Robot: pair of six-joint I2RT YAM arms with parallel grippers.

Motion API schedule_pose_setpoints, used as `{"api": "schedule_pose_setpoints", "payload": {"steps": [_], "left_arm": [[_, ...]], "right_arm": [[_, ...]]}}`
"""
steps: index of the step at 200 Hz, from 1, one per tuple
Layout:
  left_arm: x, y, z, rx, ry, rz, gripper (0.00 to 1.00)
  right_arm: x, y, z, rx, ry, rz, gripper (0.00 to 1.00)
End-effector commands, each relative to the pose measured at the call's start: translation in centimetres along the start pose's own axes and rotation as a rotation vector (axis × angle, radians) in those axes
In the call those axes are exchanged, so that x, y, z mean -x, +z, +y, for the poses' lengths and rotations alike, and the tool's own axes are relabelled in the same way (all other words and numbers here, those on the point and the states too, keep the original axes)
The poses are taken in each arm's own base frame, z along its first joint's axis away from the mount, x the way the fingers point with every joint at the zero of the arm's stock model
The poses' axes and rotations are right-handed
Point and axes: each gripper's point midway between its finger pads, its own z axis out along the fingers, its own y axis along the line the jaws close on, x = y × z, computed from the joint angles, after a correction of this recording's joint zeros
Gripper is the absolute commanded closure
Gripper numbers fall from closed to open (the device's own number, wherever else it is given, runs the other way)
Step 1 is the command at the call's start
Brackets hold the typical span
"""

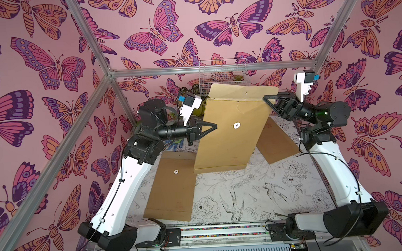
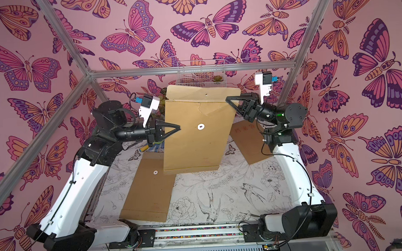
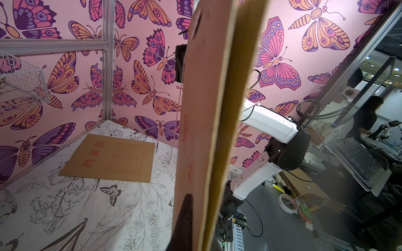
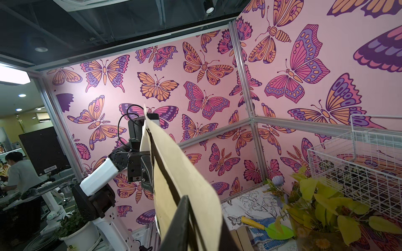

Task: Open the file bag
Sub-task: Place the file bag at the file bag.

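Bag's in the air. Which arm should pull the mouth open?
Left. The right gripper grips the file bag at its top corner, beside the raised flap and the mouth. The left gripper is clamped mid-edge, carrying the bag, but it can let go while the right one holds.

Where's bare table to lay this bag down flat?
Bare table lies toward the rail, between the left envelope and the right arm, nearer than the held bag. The far side is crowded: right envelope, basket, plants.
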Motion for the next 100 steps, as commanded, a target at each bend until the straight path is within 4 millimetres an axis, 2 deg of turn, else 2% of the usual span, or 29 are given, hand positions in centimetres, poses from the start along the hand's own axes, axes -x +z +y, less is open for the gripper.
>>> {"api": "schedule_pose_setpoints", "payload": {"steps": [1, 29, 45, 60, 63, 68, 88, 100], "left_arm": [[0.9, -0.6, 0.3, 0.051, 0.035, -0.026, 1.00], [1.0, -1.0, 1.9, 0.143, 0.014, -0.042, 0.99], [0.9, -1.5, 3.2, 0.214, -0.004, -0.052, 0.84], [0.4, -1.8, 5.0, 0.287, -0.033, -0.055, 0.64], [0.9, -2.6, 4.0, 0.297, -0.015, -0.076, 0.61], [0.9, -2.9, 4.3, 0.320, -0.022, -0.081, 0.55], [-1.2, -3.8, 6.9, 0.449, -0.081, -0.066, 0.37], [-3.4, -4.4, 8.7, 0.541, -0.134, -0.043, 0.32]], "right_arm": [[0.1, 0.0, 1.9, 0.023, -0.066, 0.020, 0.90], [-0.5, -0.3, 1.7, -0.008, -0.079, 0.027, 1.00], [-0.9, -0.5, 1.3, -0.046, -0.086, 0.037, 1.00], [-1.2, -0.7, 0.8, -0.093, -0.087, 0.044, 1.00], [-1.3, -0.8, 0.8, -0.100, -0.089, 0.045, 1.00], [-1.4, -0.9, 0.7, -0.116, -0.087, 0.047, 1.00], [-1.8, -1.5, 0.2, -0.196, -0.088, 0.041, 1.00], [-2.0, -1.9, -0.1, -0.241, -0.074, 0.030, 1.00]]}}
